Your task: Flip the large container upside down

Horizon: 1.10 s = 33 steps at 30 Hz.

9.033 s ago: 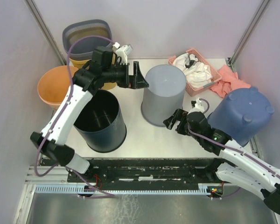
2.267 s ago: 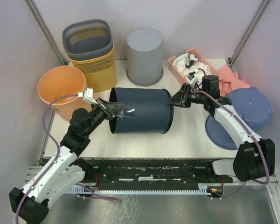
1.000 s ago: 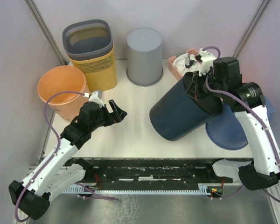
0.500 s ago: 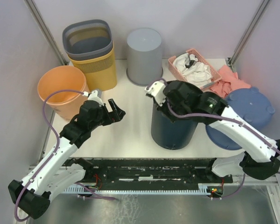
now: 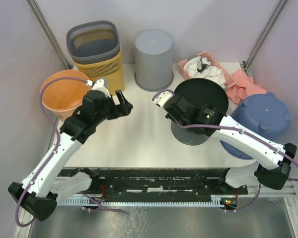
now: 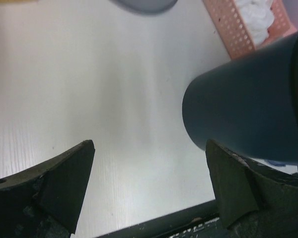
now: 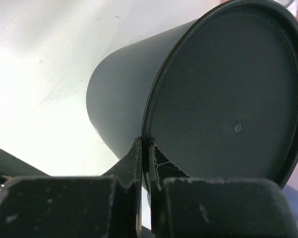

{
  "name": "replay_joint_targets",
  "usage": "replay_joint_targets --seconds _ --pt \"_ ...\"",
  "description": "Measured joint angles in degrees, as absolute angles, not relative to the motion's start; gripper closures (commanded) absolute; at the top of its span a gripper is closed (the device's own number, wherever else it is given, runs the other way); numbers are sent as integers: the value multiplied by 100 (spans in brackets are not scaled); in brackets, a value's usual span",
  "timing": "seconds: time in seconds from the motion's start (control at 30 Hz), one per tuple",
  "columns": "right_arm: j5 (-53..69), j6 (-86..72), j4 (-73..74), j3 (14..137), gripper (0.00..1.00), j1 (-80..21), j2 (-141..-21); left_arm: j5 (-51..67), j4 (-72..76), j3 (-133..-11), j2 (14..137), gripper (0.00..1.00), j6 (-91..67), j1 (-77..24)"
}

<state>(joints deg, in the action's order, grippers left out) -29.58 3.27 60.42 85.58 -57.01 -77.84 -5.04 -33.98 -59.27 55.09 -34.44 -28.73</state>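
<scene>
Two pincers at work: right pincer (image 7: 145, 144) squeezed tight on the bottom edge of the dark bin (image 7: 223, 99), bottom side up right in front of its fingers; left pincer (image 6: 150, 148) wide open, holding nothing, bin off to its right.

The walls (image 5: 213, 20) all around are pale purple, plain and smooth. A thin metal pole (image 5: 46, 29) leans up in the back left corner, and a second pole (image 5: 263, 32) leans up in the back right. The counter (image 5: 139, 139) is white with faint wood lines, and soft light makes a bright, shiny patch on it. Along its near edge runs a black rail (image 5: 154, 181), then a silver ribbed strip (image 5: 139, 201). Below that lies a dull grey metal sheet (image 5: 139, 220).
</scene>
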Motion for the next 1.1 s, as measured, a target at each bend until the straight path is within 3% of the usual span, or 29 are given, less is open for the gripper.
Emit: replay_joint_targets --seconds 0.03,0.13,0.17,0.37,0.63,0.8,1.1 --pt "-3052 303 6025 8536 77 -5699 -7784 -591 -3483 -6198 5642 1 -3361 -2873" --pt "-3221 152 6069 8512 15 -5688 -7784 -895 -3769 -7196 6167 1 -3092 -2867" --pt "-3234 97 6132 8512 2 -5682 -7787 -958 -3806 -7494 6335 1 -3002 -2851" --pt "-3116 -36 6213 8637 1 -5647 -7782 -1313 -4012 -9459 7516 1 -2473 -2582" --pt "-2945 -322 6020 9198 1 -5581 -7725 -1664 -3671 -10044 8366 1 -2032 -2386" --pt "-2550 -528 5865 9214 1 -5273 -7599 -1660 -3859 -11732 9397 1 -1647 -2279" --pt "-1977 -934 5636 9310 1 -5061 -7535 -1588 -3546 -13614 10794 1 -1245 -2005"
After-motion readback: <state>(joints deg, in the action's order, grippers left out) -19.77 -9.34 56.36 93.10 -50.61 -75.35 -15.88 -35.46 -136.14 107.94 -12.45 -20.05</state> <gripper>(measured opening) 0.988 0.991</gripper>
